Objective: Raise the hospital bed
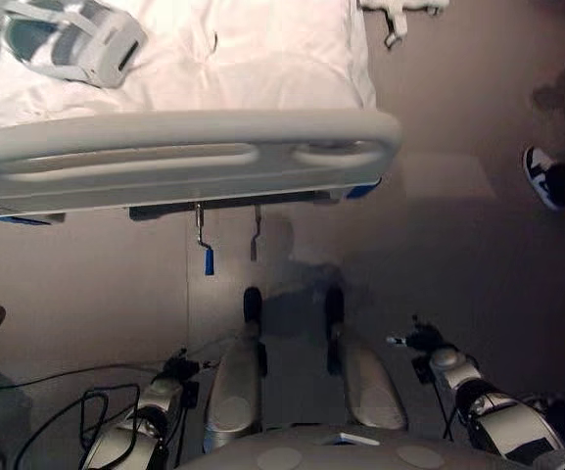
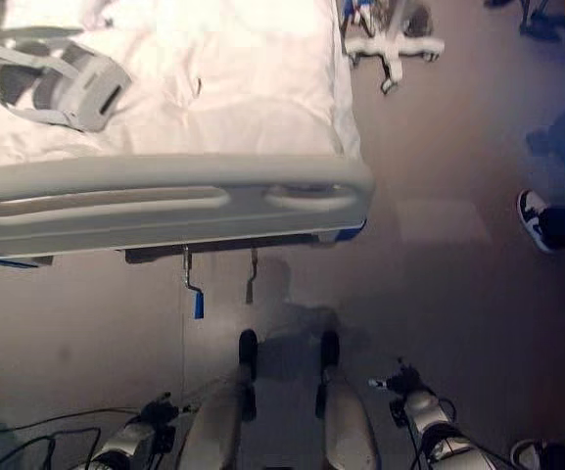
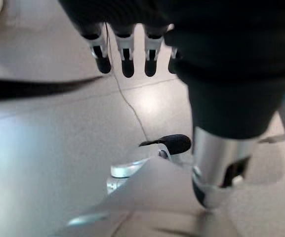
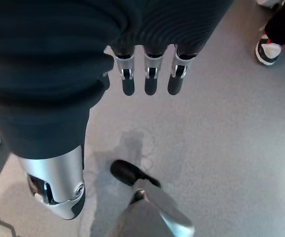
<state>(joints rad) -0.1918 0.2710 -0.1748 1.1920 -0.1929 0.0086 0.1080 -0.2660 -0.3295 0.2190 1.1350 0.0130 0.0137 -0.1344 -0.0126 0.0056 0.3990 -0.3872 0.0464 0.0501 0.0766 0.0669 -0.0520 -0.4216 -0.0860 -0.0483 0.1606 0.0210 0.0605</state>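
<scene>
Hospital bed (image 1: 179, 157) footboard, cranks (image 1: 207, 250) unobstructed

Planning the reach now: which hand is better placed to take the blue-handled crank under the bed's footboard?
Probably the left hand: the blue-handled crank hangs left of centre, more nearly ahead of it. The right hand sits farther off to the right. Both hang open and empty.

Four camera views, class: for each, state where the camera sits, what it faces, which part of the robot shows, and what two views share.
Left eye view: head camera, looking down at the footboard; left hand low.
Right eye view: beside it, same scene; right hand low.
Left wrist view: on the left wrist, facing the floor; fingers relaxed.
Right wrist view: on the right wrist, facing floor; fingers relaxed.
Both eye views share the blue-handled crank and a person's shoe.
</scene>
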